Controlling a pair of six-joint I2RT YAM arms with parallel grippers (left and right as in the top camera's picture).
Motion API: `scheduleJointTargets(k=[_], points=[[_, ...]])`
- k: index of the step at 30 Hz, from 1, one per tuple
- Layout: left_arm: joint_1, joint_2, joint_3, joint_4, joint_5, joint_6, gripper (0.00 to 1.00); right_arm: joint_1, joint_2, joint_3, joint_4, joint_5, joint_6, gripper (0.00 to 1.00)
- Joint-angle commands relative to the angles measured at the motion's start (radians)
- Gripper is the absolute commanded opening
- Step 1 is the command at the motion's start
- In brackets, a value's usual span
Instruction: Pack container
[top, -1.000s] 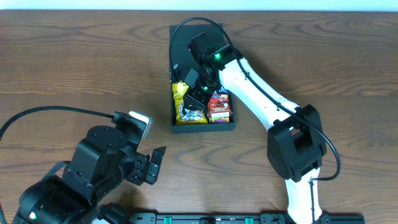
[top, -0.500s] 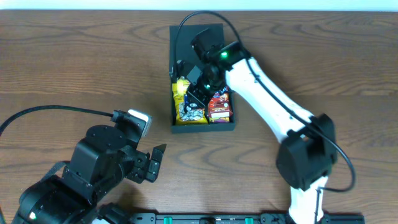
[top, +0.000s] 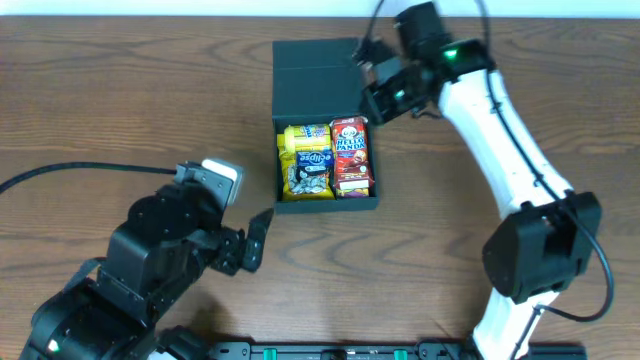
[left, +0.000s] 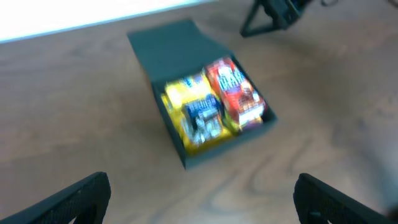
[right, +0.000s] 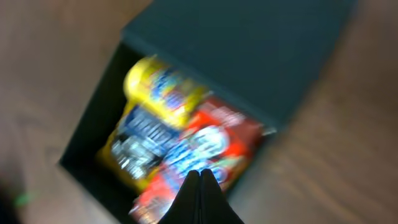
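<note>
Container (top: 315, 65): matte dark box, lid back, snacks (top: 325, 160) inside, just beside the clamped-together, empty right hand (top: 372, 100). Left hand (top: 255, 240) spread wide, empty. Brown wood-grain tabletop (top: 120, 100).

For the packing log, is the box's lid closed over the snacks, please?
No, the lid lies folded back, and the yellow packet and red carton show inside the box.

Matt dark cardboard container (top: 315, 65), glossy yellow packet (top: 306, 160), glossy red carton (top: 351, 155), wood-grain table (top: 120, 100)
</note>
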Motion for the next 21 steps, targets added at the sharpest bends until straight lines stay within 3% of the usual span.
scheduleJointTargets(k=[1, 8, 17, 19, 21], points=[[-0.002, 0.035, 0.012, 0.035, -0.085, 0.004, 0.95, -0.065, 0.013, 0.005, 0.055, -0.006, 0.047, 0.01], [0.071, 0.231, 0.012, 0.204, -0.063, 0.003, 0.95, -0.141, 0.025, 0.005, 0.177, -0.015, 0.045, 0.01], [0.343, 0.523, 0.013, 0.469, 0.226, -0.059, 0.96, -0.147, 0.026, 0.005, 0.279, -0.015, 0.045, 0.01], [0.409, 0.592, 0.013, 0.507, 0.293, -0.097, 1.0, -0.147, 0.026, 0.005, 0.293, -0.015, 0.045, 0.01], [0.46, 0.653, 0.014, 0.542, 0.349, -0.132, 0.87, -0.149, 0.028, 0.005, 0.297, -0.015, 0.043, 0.01]])
